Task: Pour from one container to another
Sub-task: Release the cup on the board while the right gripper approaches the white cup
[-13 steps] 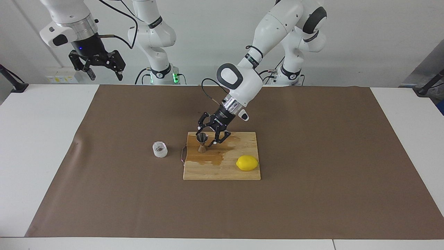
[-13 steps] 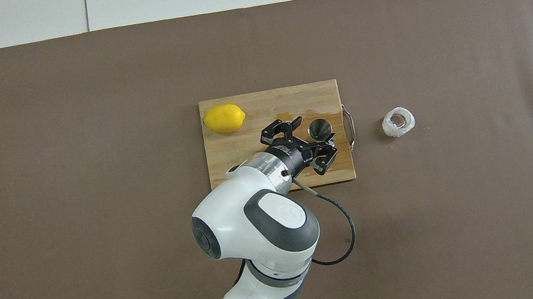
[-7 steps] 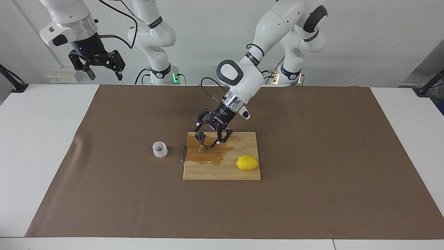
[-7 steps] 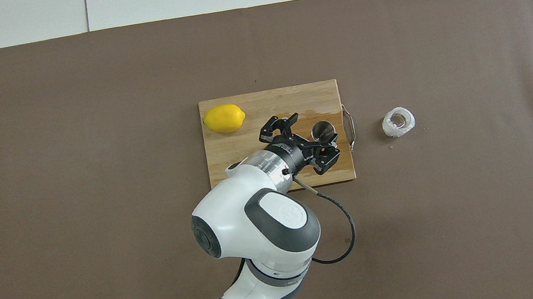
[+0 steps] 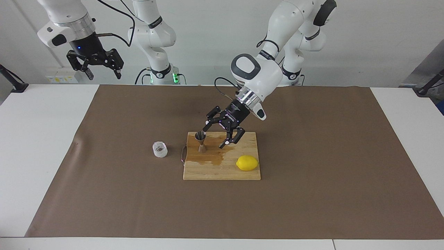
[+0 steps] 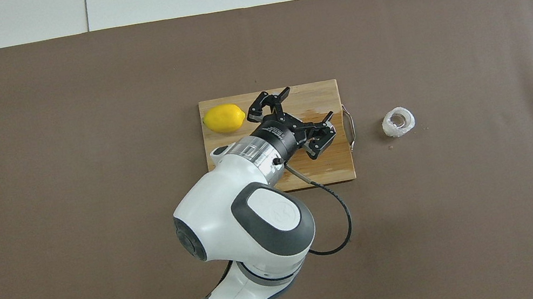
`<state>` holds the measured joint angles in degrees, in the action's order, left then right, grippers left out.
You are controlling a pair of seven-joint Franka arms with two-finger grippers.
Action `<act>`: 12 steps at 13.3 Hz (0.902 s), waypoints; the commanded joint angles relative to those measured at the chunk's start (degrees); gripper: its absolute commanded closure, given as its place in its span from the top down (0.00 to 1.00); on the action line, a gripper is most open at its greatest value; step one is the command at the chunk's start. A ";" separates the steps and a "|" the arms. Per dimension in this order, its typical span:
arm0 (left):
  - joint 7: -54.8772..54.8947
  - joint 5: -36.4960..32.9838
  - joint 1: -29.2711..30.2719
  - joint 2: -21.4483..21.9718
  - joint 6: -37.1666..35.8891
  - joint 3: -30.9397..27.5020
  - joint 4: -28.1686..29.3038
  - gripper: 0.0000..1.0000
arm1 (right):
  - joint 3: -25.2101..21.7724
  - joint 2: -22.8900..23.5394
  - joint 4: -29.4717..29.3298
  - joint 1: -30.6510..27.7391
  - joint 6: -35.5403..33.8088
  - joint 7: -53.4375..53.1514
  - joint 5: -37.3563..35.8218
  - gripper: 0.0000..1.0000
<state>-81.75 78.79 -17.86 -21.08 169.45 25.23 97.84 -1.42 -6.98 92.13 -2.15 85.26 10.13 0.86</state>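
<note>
Clock directions here are read from above, with twelve pointing away from the robots.

The white surface (image 5: 41, 156) carries a wide brown mat (image 5: 312, 173) that covers most of it. The left arm (image 5: 256, 74) reaches down over the middle of the mat. The right arm (image 5: 66, 21) waits raised, about four o'clock from the board, at its own end of the surface.

A wooden cutting board (image 5: 222, 170) lies at the centre of the mat, with a dark wet patch (image 5: 215, 158) across its middle.

The left claw (image 5: 216, 135) hangs tilted over the board, its fingers spread wide and holding nothing. One fingertip is close to the jigger's rim and the other is over the board's twelve o'clock edge. The right claw (image 5: 104, 73) is also spread and empty, up in the air over its own end of the surface.

A yellow lemon (image 5: 247, 163) rests on the board near its ten o'clock corner.

The clear cup (image 5: 160, 149) stands upright on the mat at three o'clock from the board, apart from it, toward the right arm's end.

The metal jigger (image 5: 200, 141) stands upright on the board by its three o'clock edge, just beside the wet patch. From above the left claw hides most of it.
</note>
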 commanded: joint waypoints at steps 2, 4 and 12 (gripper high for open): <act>1.07 -20.09 6.33 1.65 -11.66 -0.01 1.38 1.00 | 0.02 -1.02 2.87 -5.48 2.27 17.32 5.63 1.00; 1.15 -33.29 9.58 1.65 -16.22 -0.01 1.39 1.00 | 0.02 -1.10 4.81 -6.63 4.73 28.49 5.82 1.00; 5.44 -77.09 16.80 6.22 -35.30 -0.01 1.12 1.00 | -0.25 4.14 17.82 -12.34 16.95 68.03 23.10 1.00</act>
<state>-79.61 6.56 -1.51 -17.01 138.15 25.17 97.80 -1.81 -5.32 108.17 -12.13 100.53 69.62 18.59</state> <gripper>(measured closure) 0.000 0.000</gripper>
